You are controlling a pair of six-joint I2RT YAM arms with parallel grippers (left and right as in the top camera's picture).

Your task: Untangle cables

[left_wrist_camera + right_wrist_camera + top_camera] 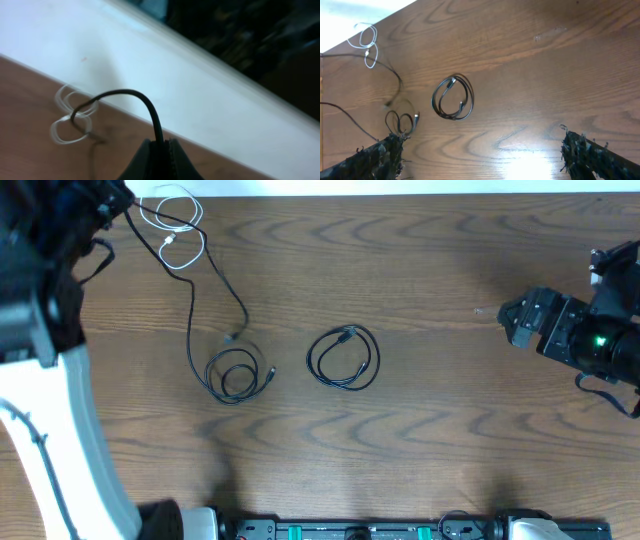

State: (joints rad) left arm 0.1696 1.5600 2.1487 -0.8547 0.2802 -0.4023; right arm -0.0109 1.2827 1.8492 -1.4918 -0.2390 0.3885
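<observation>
A long black cable point(218, 288) runs from the top-left corner down to a loose coil point(232, 374). My left gripper point(118, 204) is shut on it partway along; the left wrist view shows the cord point(150, 107) arching out of the closed jaws point(159, 143). A short white cable point(176, 230) lies looped under that black cord, and it also shows in the left wrist view point(69, 122). A second black cable point(343, 358) lies coiled by itself at the table's middle. My right gripper point(508, 314) is open and empty at the right, raised above the table point(480, 150).
The wooden table's far edge point(400, 194) meets a white surface. The left arm's white body point(70, 430) covers the left side. Equipment lies along the front edge point(380, 530). The right arm's black cord point(610, 395) hangs at far right.
</observation>
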